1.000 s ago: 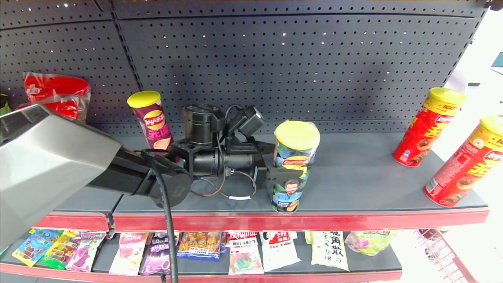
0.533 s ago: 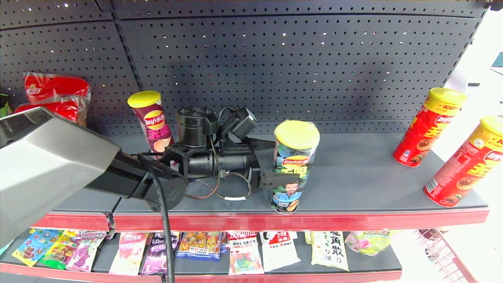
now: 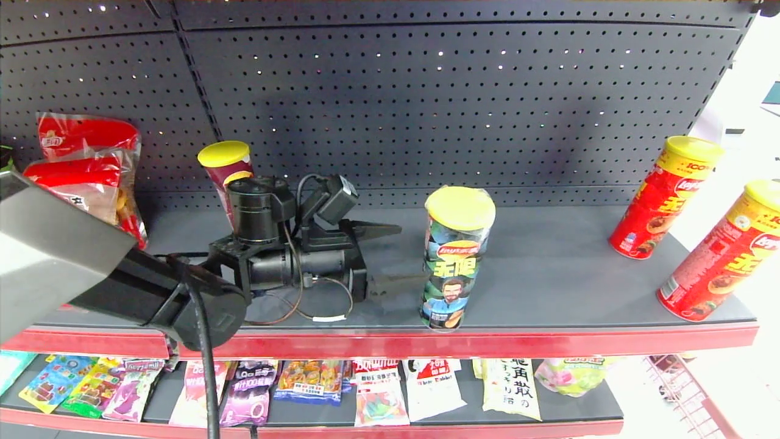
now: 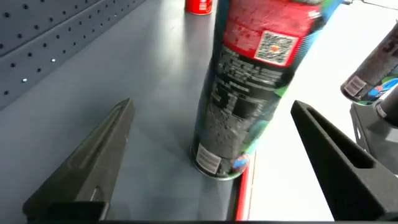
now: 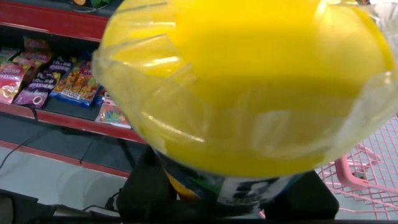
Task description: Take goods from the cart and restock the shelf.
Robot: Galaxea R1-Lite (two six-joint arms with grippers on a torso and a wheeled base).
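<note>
Head view: the left gripper (image 3: 411, 254) lies low over the upper shelf (image 3: 548, 286), its fingers (image 3: 378, 230) spread wide and holding nothing. The chip can (image 3: 457, 256) stands upright just beyond their tips, near the red front edge. In the right wrist view, the right gripper (image 5: 221, 196) has its fingers (image 5: 144, 190) clamped on a second can (image 5: 249, 81) below its yellow lid, beside a pink cart (image 5: 367, 180). Dark pegboard (image 3: 457, 91) backs the shelf. The left wrist half hides a purple can (image 3: 222, 158).
</note>
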